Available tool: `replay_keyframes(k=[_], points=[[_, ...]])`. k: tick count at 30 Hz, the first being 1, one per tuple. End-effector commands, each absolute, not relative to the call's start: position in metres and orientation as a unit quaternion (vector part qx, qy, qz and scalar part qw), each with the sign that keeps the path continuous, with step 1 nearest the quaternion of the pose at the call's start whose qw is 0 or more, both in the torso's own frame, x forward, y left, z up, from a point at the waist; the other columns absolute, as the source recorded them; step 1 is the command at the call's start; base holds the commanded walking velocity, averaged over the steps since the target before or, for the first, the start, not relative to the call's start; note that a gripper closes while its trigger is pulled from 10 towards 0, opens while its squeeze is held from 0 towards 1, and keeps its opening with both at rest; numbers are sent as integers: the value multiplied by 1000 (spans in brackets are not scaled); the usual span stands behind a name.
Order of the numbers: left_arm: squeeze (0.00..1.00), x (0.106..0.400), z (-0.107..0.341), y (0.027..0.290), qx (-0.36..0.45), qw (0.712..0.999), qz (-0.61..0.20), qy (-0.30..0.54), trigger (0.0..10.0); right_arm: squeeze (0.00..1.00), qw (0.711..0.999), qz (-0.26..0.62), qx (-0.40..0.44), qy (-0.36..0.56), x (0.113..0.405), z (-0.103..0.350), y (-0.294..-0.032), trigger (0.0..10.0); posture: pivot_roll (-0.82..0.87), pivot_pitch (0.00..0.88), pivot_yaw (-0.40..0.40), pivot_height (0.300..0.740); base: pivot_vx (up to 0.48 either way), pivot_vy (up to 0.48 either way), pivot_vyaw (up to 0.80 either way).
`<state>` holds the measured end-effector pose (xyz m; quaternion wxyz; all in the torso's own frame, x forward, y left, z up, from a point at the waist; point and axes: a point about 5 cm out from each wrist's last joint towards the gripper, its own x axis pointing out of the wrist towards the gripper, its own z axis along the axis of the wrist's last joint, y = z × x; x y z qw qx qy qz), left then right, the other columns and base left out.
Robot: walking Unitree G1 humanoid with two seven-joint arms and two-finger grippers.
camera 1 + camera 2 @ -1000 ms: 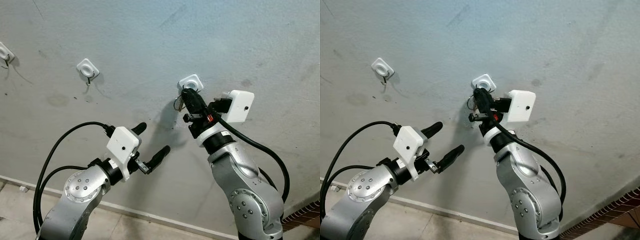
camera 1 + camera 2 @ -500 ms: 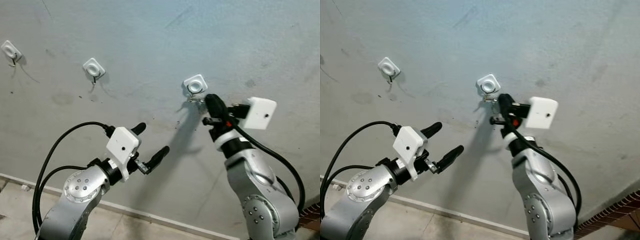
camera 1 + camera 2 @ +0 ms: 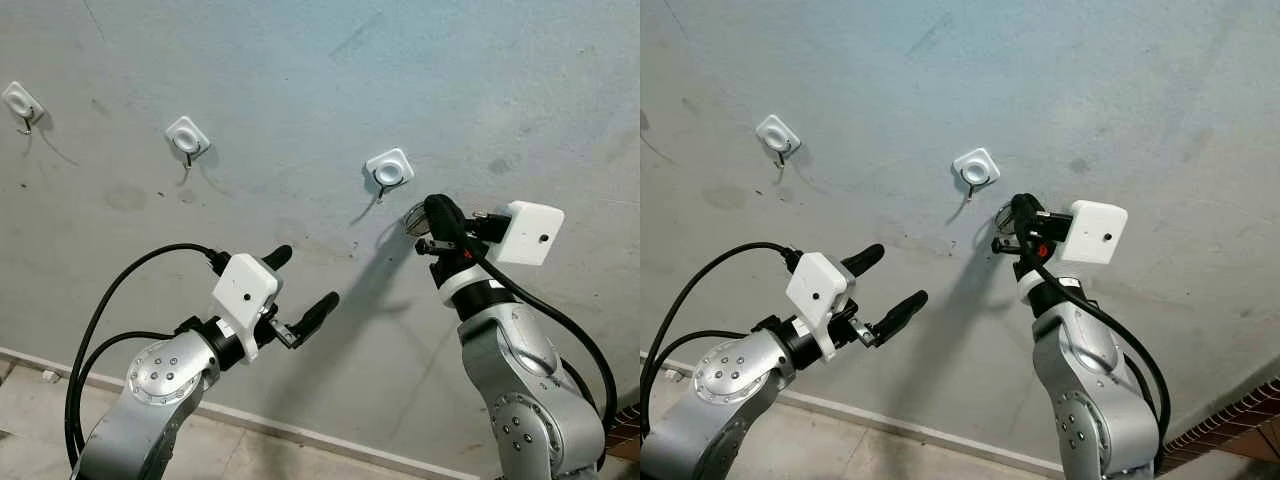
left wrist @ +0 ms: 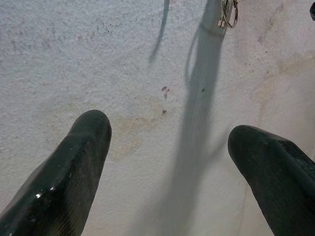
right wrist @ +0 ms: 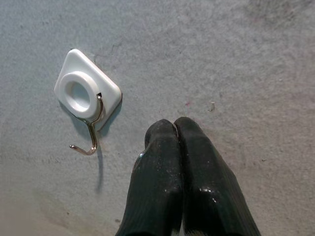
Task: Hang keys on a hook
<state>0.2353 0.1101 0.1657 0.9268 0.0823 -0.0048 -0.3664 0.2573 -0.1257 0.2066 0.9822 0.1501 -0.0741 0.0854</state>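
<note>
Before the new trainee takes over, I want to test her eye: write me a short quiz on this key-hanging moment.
1. True or false: the keys already hang on the nearest hook.
2. How many wall hooks appear in the left eye view? A) two B) three C) four
3. Fill in: the left end effector has its fingers ____.

Key: 1 false, the right end effector holds them beside and below the bare hook. 2 B. 3 open.

We see two silver arms with screwed round joints, looping black cables, white wrist camera boxes behind each pincer, and long black ribbed fingers (image 5: 197, 177).
</note>
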Motion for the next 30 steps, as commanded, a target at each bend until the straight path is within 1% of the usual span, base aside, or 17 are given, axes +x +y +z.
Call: replay_keyframes(k=[1,3,5,9,13,16,20,21,24,25,30], points=[[0,236,164,110,86,926,-367,-3,10000,0,981,94,153,-75,254,207,-126,10000,232,0,-56,740,0,0,0],[0,237,164,111,88,929,-359,-5,10000,0,981,98,153,-73,252,206,-126,10000,232,0,-56,740,0,0,0],[0,242,164,113,101,937,-335,-6,10000,0,984,79,149,-60,252,200,-132,10000,223,0,-56,740,0,0,0],[0,248,163,115,97,947,-307,-11,10000,0,986,70,136,-62,251,199,-137,10000,213,0,-58,740,0,0,0],[0,249,162,114,87,950,-299,-5,10000,0,987,65,136,-56,250,199,-139,10000,207,0,-58,740,0,0,0],[0,252,160,113,86,954,-287,-1,10000,0,988,62,133,-54,250,198,-142,10000,197,0,-59,740,0,0,-775],[0,256,151,113,83,961,-259,46,10000,0,989,60,130,-45,249,196,-144,10000,184,0,-66,740,0,0,-781],[0,256,151,113,83,961,-259,46,10000,0,989,60,130,-45,249,196,-144,10000,184,0,-66,740,0,0,-781],[0,260,153,116,47,963,-263,43,10000,0,989,62,126,-44,247,195,-143,10000,180,0,-68,740,0,0,-773],[0,261,153,118,44,966,-251,43,10000,0,989,62,131,-43,247,194,-143,10000,178,0,-71,740,0,0,-500],[0,259,153,118,26,968,-244,54,10000,0,989,65,129,-40,246,193,-141,10000,181,0,-76,740,0,0,0]])
